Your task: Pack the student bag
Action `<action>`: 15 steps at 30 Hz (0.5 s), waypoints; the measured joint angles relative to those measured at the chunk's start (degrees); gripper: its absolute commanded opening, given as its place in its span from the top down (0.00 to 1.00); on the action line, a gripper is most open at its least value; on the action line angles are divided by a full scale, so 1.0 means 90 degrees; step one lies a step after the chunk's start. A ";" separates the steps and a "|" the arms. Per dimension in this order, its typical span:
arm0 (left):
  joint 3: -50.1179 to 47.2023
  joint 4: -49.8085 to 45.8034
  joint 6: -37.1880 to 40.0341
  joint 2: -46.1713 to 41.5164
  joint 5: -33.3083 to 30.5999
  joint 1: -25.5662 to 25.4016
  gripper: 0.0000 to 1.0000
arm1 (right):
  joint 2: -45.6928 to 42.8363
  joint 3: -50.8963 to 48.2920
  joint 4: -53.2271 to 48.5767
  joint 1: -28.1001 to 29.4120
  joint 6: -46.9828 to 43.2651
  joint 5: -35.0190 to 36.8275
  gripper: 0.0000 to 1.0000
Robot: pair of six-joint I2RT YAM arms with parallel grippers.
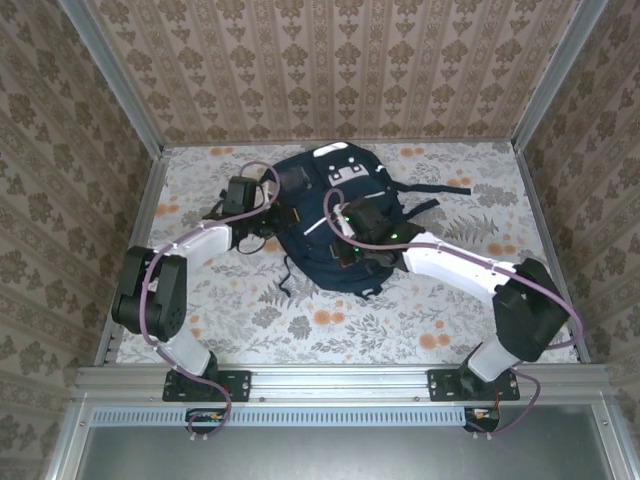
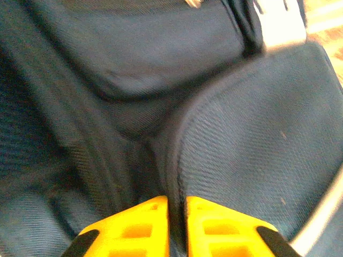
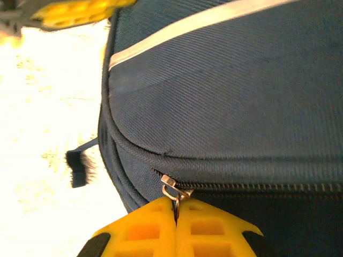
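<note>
Your student bag (image 1: 305, 255) lies flat on the floral bench (image 1: 430, 310), toward its far side, with both arms reaching in over it. Your right tool (image 3: 176, 208) is pinched together on the metal zipper pull (image 3: 172, 186), at the end of a zip on the bag's side. Your left tool (image 2: 177, 202) is against the navy fabric. Its fingers stand a narrow slit apart and a dark fold runs into the slit. You cannot tell whether it grips.
</note>
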 measured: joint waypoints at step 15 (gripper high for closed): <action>-0.1372 -0.0323 -0.0561 -0.1940 -0.0294 0.1273 0.48 | 0.2154 0.2341 0.0046 0.0845 0.0755 -0.0291 1.00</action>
